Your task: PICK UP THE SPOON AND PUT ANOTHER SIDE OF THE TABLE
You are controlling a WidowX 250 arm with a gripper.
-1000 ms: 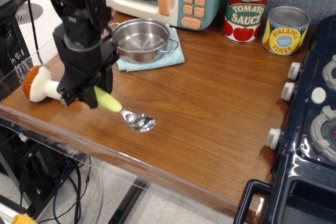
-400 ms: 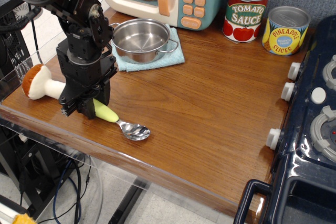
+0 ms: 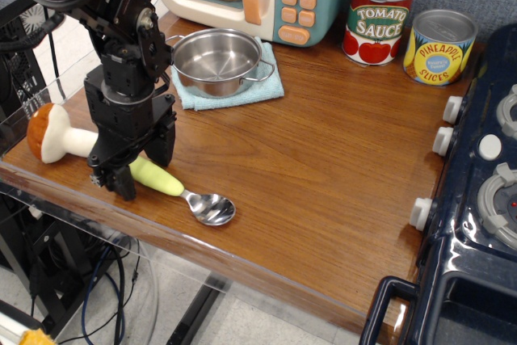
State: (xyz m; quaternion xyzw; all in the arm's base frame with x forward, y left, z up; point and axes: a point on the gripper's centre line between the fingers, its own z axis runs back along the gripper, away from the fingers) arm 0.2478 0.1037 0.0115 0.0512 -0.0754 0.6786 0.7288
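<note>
Spoon [image 3: 179, 193]: lies on table [image 3: 323, 159], near mushroom [image 3: 50, 135].
Gripper [image 3: 139, 174]: fingers apart, astride green handle.
Advice: lift straight up, avoid dragging spoon.

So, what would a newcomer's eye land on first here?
The black robot gripper at the brown wooden table's front-left corner, fingers astride the lime-green handle of a shiny metal spoon lying on the wood. Then the bright tomato sauce can at the back.

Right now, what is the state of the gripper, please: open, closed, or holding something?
Gripper: open, its fingers either side of the green handle of the spoon, which lies on the table; not holding it.
</note>
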